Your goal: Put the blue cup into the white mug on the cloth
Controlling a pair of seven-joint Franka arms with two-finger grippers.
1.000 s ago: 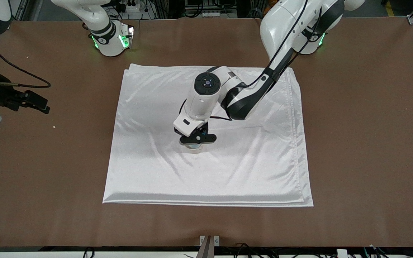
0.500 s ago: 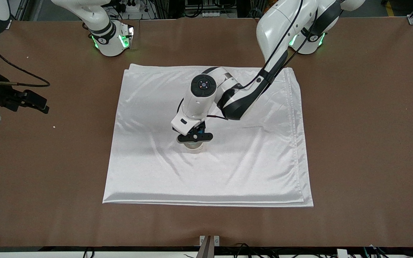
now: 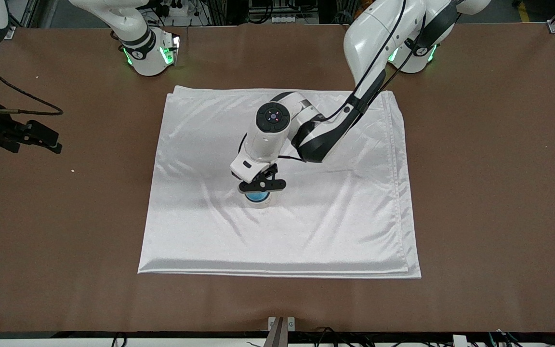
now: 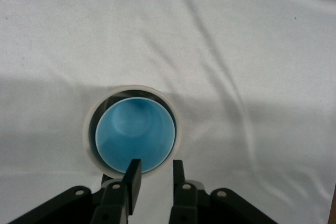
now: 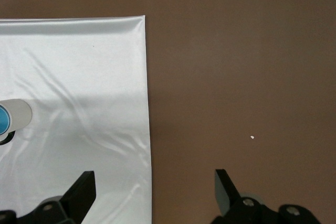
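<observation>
Seating blue cup point(image 4: 136, 136) inside white mug point(image 4: 92, 129) on cloth point(image 3: 306, 231), left gripper point(image 4: 153, 179) just above the rims

Left gripper fingers point(image 4: 133, 178) narrow, gap small, straddling the cup's rim directly below; whether they pinch it, cannot tell; cup sits off-centre in the mug, pressed toward the gripper's side; risk: lifting off with the rim caught could drag the cup back out or tip the mug on the soft wrinkled cloth; the shiny fabric may slide under it; mug handle partly visible; right gripper point(image 5: 152, 190) spread wide, waiting over bare brown table point(image 3: 489, 193) just off the cloth's edge, toward the right arm's end; plenty of free cloth around the left gripper.
</observation>
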